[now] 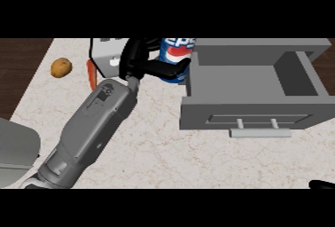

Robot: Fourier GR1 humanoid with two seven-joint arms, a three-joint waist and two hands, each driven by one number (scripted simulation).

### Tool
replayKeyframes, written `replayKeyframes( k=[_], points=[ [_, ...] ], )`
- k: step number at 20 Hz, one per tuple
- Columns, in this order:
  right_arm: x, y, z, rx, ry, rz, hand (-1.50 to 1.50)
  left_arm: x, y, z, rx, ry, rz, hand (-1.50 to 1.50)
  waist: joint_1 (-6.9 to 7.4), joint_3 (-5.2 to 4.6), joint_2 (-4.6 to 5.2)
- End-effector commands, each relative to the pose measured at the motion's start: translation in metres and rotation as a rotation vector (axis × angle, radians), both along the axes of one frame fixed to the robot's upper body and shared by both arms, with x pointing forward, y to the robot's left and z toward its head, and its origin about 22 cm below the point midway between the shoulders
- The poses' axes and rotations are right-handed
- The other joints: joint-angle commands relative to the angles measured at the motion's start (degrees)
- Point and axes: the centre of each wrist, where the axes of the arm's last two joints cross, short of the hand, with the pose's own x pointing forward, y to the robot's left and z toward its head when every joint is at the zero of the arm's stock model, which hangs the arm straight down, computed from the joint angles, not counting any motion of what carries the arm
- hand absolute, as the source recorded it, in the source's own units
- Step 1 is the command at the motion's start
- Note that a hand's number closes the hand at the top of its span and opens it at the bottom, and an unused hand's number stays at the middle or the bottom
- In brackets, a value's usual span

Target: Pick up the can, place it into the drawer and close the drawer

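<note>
A blue Pepsi can (175,48) stands upright just left of the open grey drawer (252,104), at its far left corner. My left hand (139,60) comes in from the can's left, and its black fingers (167,68) and thumb curl round the can's lower part and hide it. The left forearm (91,128) runs diagonally up from the lower left edge. I cannot tell whether the can rests on the counter or is lifted. The drawer's inside (239,80) holds nothing, and its handle (259,132) faces me. Only a black tip of my right hand (322,185) shows at the lower right edge.
A potato (61,67) lies at the far left of the marble counter (170,155). An orange carrot (91,73) lies beside a light grey object (107,49) that my left hand partly covers. Dark wood floor (16,71) shows beyond the counter's left edge.
</note>
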Motion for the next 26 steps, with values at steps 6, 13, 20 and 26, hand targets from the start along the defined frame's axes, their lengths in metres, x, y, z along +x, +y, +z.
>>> replayKeyframes(
  k=[6, 13, 20, 26],
  points=[
    [-0.001, 0.009, -0.005, 0.005, -0.014, 0.002, -1.50, 0.008, -0.055, 0.098, 0.063, -0.013, -0.026, 1.50, -0.81, 0.01, 0.21],
    [0.011, 0.007, 0.011, 0.013, -0.023, 0.013, -1.50, 0.011, -0.098, 0.122, 0.112, -0.009, -0.021, 1.50, -1.36, 0.01, 0.56],
    [0.011, 0.024, 0.021, 0.012, -0.040, 0.023, -1.50, 0.020, -0.107, 0.129, 0.134, 0.025, -0.036, 1.50, -2.61, 0.00, 0.85],
    [0.012, 0.002, 0.007, 0.002, -0.019, 0.046, -1.50, 0.021, -0.118, 0.136, 0.179, 0.030, 0.010, 1.50, -4.08, 0.13, 0.93]
  ],
)
